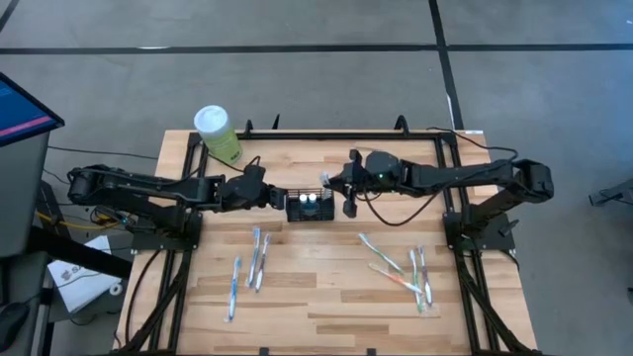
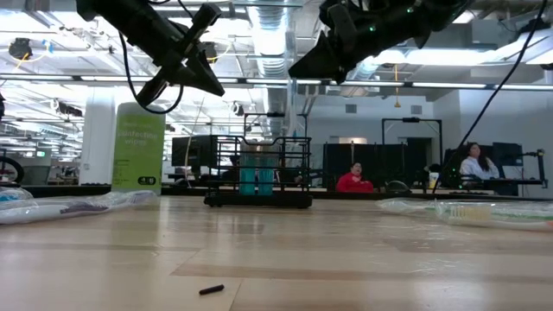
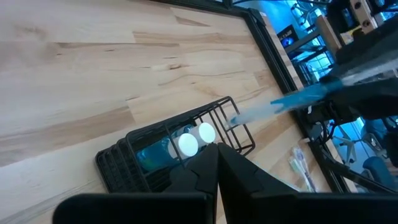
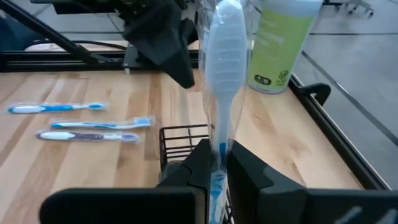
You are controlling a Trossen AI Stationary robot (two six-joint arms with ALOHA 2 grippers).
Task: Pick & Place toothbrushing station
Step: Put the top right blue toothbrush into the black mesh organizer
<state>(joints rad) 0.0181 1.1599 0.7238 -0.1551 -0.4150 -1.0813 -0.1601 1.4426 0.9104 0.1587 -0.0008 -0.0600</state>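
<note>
**Wrapped toothbrush held above the caddy at mid-worktop**

The wooden worktop [image 1: 326,297] carries everything, with both dark arms reaching in from its two sides toward the middle. At the far left corner stands a green canister [image 1: 220,136] with a white lid, well apart from the arms' tips.

The toothbrushing station [image 1: 310,205], a small black wire-mesh caddy, sits upright on the worktop near its centre, between the two tools. In the low view its wire frame [image 2: 259,173] shows blue items standing inside; from the left wrist, two white round tops are visible within it.

The right tool [image 1: 348,201] hangs just beside the station's right end, raised above the worktop, its fingers clamped on a wrapped toothbrush [image 4: 222,74] with a blue handle and pale head, which points out past the fingers over the caddy's rim. The left tool [image 1: 277,199] hovers just beside the station's left end, fingers pressed together and holding nothing.

Loose wrapped toothbrushes lie flat nearer the front edge: one group on the left [image 1: 252,262], another on the right [image 1: 401,269].

A tiny dark scrap [image 2: 211,290] lies on the worktop close to the low camera.
</note>
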